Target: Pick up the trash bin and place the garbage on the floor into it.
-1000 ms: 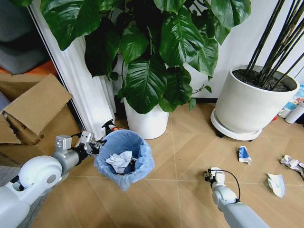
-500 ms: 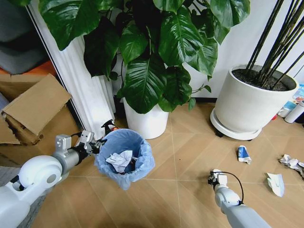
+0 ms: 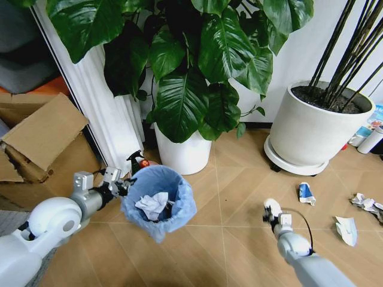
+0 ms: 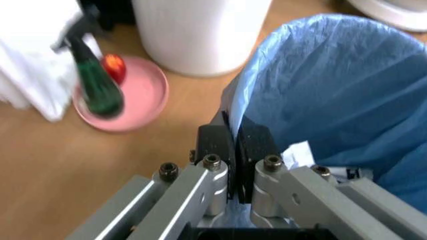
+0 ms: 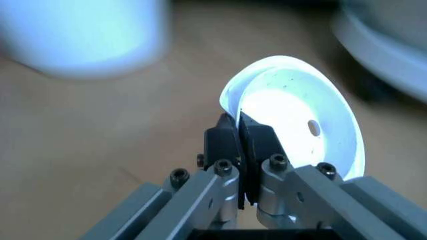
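Trash bin [image 3: 159, 202] left, garbage [image 3: 306, 194] right, on floor [image 3: 227, 191]

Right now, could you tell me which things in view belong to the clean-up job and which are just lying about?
Belonging to the job:
- trash bin, rim pinched by the left gripper
- white cup, held by the right gripper
- blue-white wrapper, crumpled paper, white scrap on the floor

Just lying about:
- spray bottle
- pink dish
- plant pots
- cardboard box

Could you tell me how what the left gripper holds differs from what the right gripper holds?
The left gripper pinches the blue-lined bin by its rim; the right gripper pinches a white cup. The bin is far larger. Both grippers are shut.
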Robot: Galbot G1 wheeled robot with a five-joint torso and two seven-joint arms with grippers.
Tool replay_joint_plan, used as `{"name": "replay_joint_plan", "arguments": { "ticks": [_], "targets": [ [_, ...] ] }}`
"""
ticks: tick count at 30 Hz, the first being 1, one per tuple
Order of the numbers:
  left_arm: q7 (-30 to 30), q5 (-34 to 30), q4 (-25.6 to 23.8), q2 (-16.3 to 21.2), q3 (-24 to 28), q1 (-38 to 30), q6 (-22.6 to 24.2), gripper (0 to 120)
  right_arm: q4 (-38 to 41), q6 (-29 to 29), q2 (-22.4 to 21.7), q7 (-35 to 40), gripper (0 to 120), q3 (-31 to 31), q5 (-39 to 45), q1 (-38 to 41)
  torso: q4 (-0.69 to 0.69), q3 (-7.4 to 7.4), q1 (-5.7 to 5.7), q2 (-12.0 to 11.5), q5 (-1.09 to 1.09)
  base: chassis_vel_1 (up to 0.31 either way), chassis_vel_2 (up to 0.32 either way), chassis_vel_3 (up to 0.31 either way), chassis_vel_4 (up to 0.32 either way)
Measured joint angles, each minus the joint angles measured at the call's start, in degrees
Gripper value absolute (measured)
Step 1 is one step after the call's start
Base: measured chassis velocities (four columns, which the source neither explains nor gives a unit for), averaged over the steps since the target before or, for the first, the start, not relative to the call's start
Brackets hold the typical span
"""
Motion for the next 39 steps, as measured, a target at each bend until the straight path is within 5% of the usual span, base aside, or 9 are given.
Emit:
{"name": "replay_joint_plan", "arguments": {
  "ticks": [9,24,37,39],
  "targets": [
    [0.2,0.8,2.2,-1.3,7.9,-4.7,-0.3,0,11.9,10.3,-2.5,-17.9,0,-5.0,10.7,4.2,0.01,0.0,0.0,0.0,0.06,0.0,0.0,0.0,0.0],
    [-0.1,-0.2,3.4,-3.6,12.2,-9.6,-0.5,0,18.2,8.7,-2.7,-38.0,0,-21.3,24.5,15.8,0.02,0.0,-0.01,0.0,0.06,0.0,0.0,0.0,0.0],
    [-1.1,-1.6,2.6,-3.6,11.7,-11.1,-0.1,0,15.9,5.4,-3.9,-40.8,0,-25.3,24.0,16.2,0.0,0.0,-0.01,0.0,0.06,0.0,0.0,0.0,0.0],
    [-1.2,-1.7,2.5,-3.6,11.7,-11.1,0.0,0,15.9,4.5,-4.2,-40.8,7,-25.0,23.2,16.2,0.0,0.0,0.0,0.0,0.06,0.0,0.0,0.0,0.0]
  ]
}}
